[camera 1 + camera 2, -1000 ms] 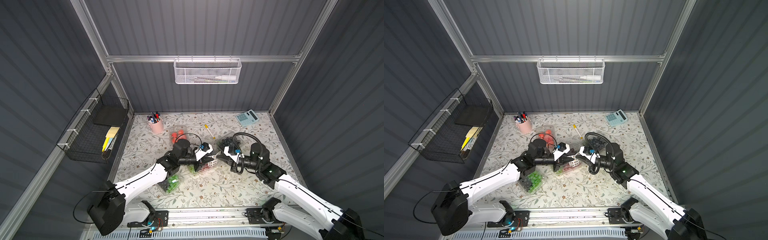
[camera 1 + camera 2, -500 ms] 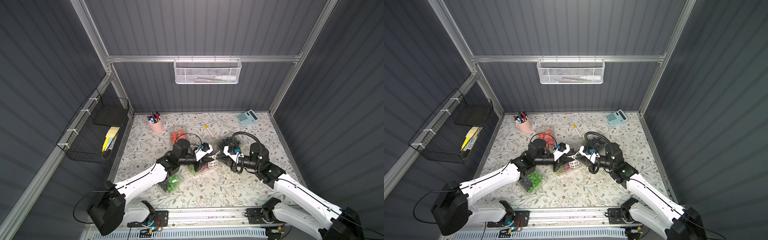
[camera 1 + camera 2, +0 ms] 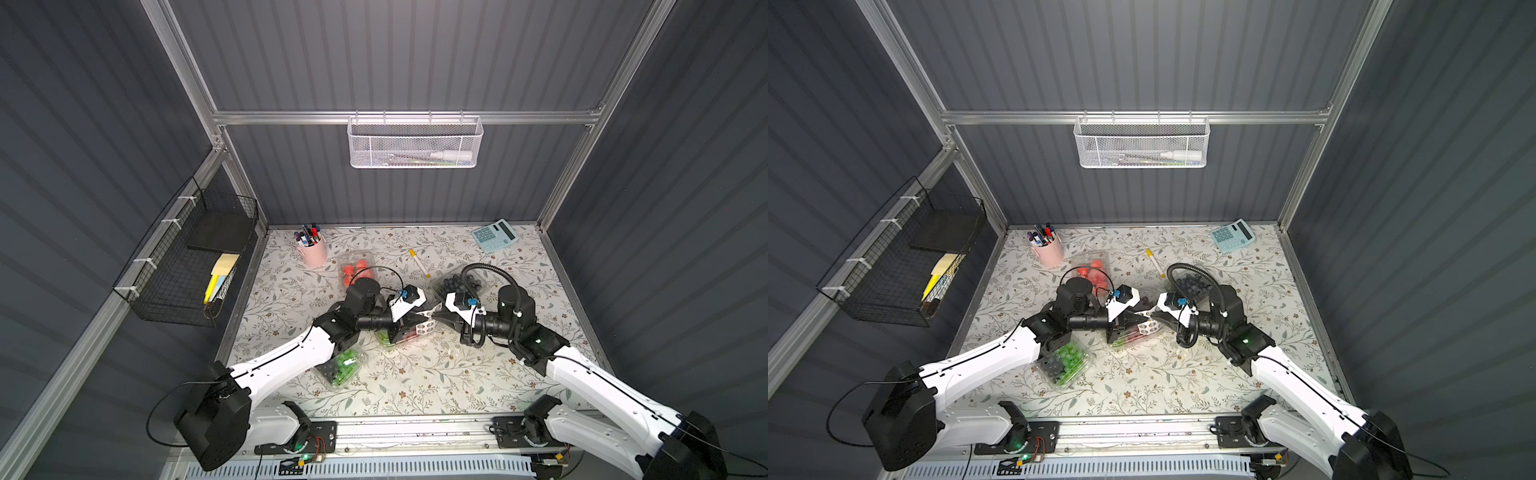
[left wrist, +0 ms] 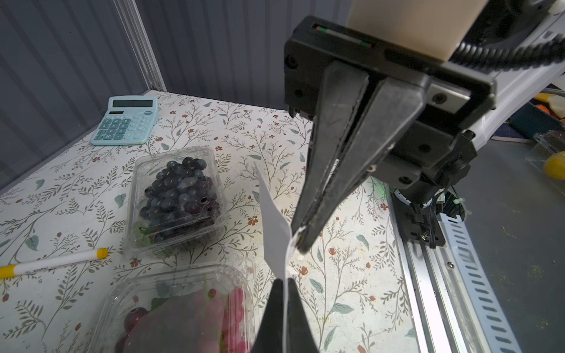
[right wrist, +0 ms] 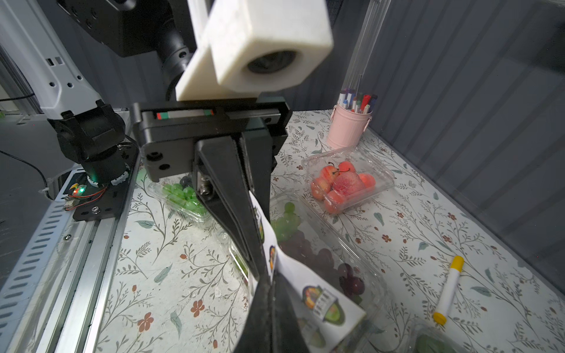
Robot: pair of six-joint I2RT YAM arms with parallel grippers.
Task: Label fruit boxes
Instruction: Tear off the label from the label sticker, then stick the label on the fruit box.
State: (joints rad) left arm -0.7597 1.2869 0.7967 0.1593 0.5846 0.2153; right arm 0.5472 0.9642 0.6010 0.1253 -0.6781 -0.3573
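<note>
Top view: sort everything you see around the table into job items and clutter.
Job:
red-fruit punnet
blueberry punnet
green-and-red grape punnet
green-and-black grape punnet
sticker sheet

Lying about:
calculator
yellow-capped marker
pink pen cup

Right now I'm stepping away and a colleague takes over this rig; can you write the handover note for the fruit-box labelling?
Grippers: left gripper shut on the sticker sheet, held above the green-and-red grape box; right gripper shut on the sheet's opposite edge.
Other boxes: red fruit towards the back, blueberries beside the right arm, green-and-black grapes partly under the left arm.
Done: no sticker visible on any box.
Left: peel stickers, label all four.
</note>
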